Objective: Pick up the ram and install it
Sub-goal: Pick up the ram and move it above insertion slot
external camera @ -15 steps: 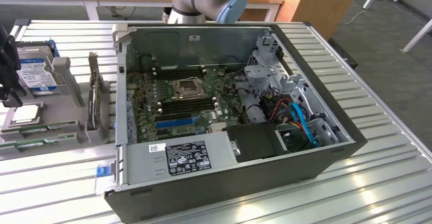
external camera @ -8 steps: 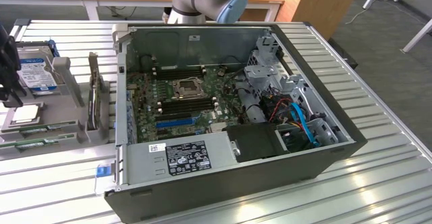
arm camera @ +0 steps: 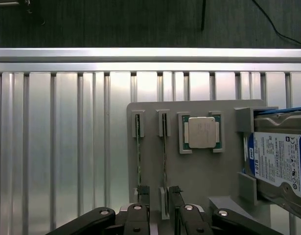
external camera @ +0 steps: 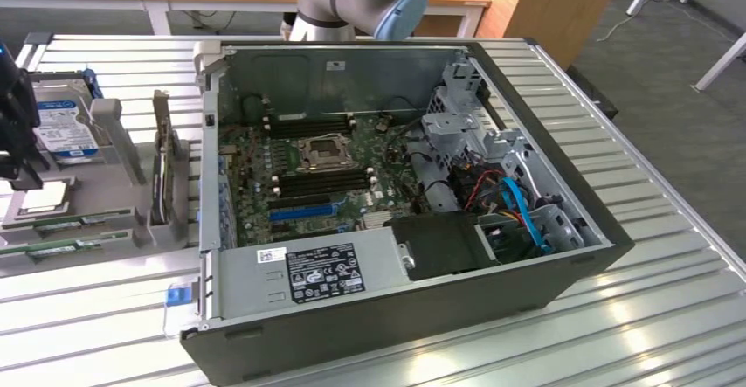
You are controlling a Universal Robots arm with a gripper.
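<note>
The pincer stands open, its fingers either side of the ram, which stands on edge in a grey holder tray and is not gripped. A second stick stands just beside it. Further along the tray sit a processor chip and a hard drive, all on the slatted metal desk

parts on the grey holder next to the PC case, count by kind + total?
ram sticks: 2
CPU: 1
hard drive: 1
expansion card: 1
Total: 5
</note>
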